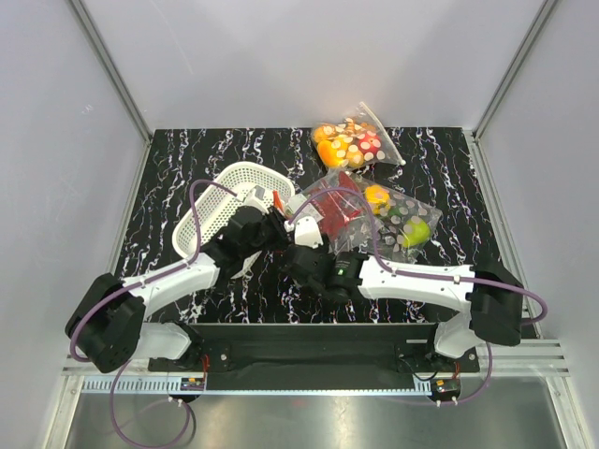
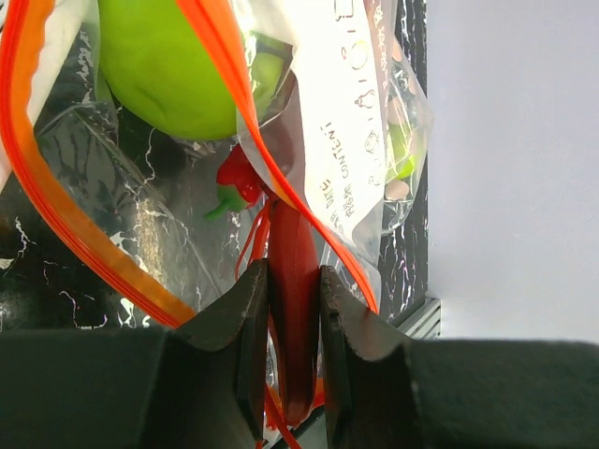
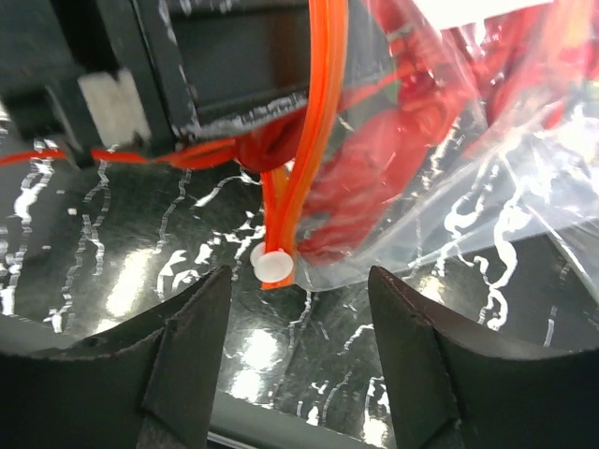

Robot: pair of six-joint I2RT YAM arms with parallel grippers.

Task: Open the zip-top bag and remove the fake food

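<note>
While the left gripper [image 2: 293, 277] pinches a red limb of the lobster [image 3: 374, 178] at the open mouth of the bag [image 1: 329, 204], which lies mid-table at its 1 o'clock, the right gripper [image 3: 299, 281] hangs spread and empty, the orange zip strip [image 3: 323, 112] ending at its 12 o'clock. With nothing pinning the bag, a pull may drag it along whole, or the thin limb may slip free; the apple [image 2: 164, 65] and chili [image 2: 239, 182] sit inside.
</note>
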